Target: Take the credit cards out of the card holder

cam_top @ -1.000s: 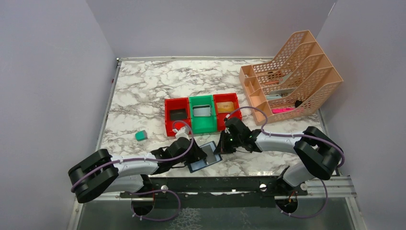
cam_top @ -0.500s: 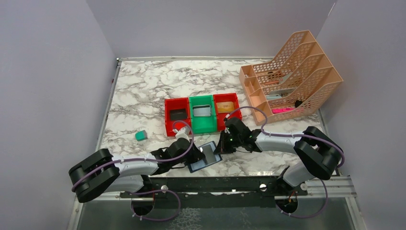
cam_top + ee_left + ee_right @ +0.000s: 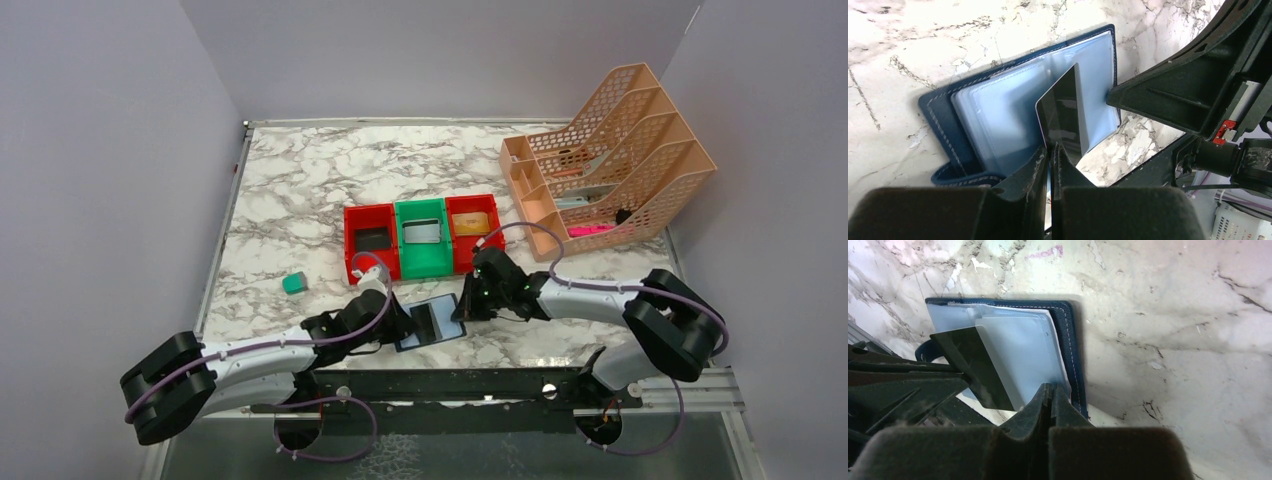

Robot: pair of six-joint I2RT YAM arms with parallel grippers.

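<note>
Top external view: an open navy holder lies flat on the marble table, at 6 o'clock from a green bin. The left gripper reaches in from the holder's 9 o'clock and is clenched on a black card. The right gripper, fully closed and holding nothing, presses its tips on the holder's 2 o'clock edge. In the left wrist view the card rises at a tilt from the pale pockets of the holder, pinched by its near corner in the left gripper. In the right wrist view a clear sleeve overlaps one edge of the card, so it looks only partly free. The draw likely goes best slow and in line with the sleeve, toward 9 o'clock, while the right gripper pins the holder down so it cannot lift or slide.
</note>
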